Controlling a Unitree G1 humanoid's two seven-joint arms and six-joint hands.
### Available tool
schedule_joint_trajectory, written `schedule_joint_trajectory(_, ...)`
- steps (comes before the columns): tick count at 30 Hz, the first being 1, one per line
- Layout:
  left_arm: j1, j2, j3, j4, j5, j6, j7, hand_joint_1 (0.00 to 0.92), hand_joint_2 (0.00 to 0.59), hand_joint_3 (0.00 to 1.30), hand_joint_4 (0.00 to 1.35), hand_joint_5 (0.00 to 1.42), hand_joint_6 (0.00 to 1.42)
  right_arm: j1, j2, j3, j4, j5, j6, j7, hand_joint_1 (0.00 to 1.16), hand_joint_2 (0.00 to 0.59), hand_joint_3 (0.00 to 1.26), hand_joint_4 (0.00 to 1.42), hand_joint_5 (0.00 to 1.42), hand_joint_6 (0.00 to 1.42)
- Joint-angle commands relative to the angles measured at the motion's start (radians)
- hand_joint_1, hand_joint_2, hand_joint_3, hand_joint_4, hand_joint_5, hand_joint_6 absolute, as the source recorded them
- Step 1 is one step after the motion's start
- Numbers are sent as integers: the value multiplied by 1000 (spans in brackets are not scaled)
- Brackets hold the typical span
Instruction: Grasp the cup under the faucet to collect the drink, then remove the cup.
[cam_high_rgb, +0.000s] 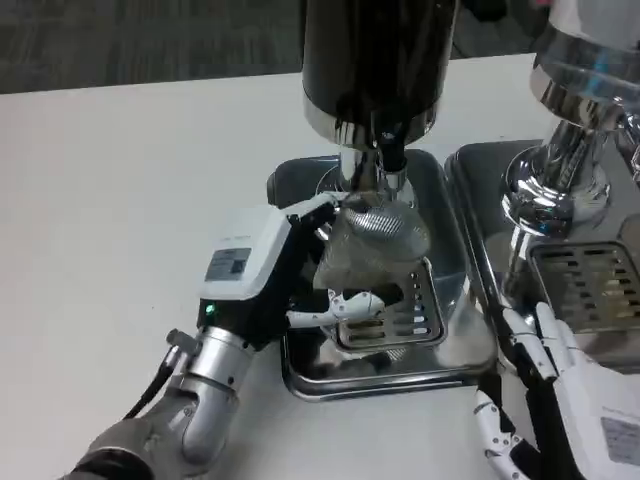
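A clear ribbed plastic cup (372, 243) stands tilted under the black faucet (391, 158) of the dark drink dispenser (378, 60). My left hand (290, 270) grips the cup from the left, fingers wrapped around its side and base, above the slotted drain grate (400, 315). The cup's contents cannot be made out. My right hand (560, 400) rests low at the right, beside the tray's front corner, fingers spread and holding nothing.
The dispenser stands on a shiny steel drip tray (330, 375). A second chrome dispenser (575, 120) with its own tray and grate (590, 285) stands close on the right. White table (120, 200) stretches to the left.
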Motion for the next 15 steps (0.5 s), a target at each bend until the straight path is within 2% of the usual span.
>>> schedule_joint_trajectory(1,-47,-19,-15,19,2,15,6,577,169,448,518,758,825,18,6,-6,-17,1,9,-14,161,532,134,0,61,179)
schedule_joint_trajectory(5,-43,-27,-44,23,21,20,19,572,166,448,513,757,802,27,9,-8,-15,-1,7,-23,161,532,134,0,61,179)
schedule_joint_trajectory(15,24,29,-59,25,18,15,40,551,170,442,512,749,776,6,4,0,-7,1,3,-7,161,532,134,0,61,179)
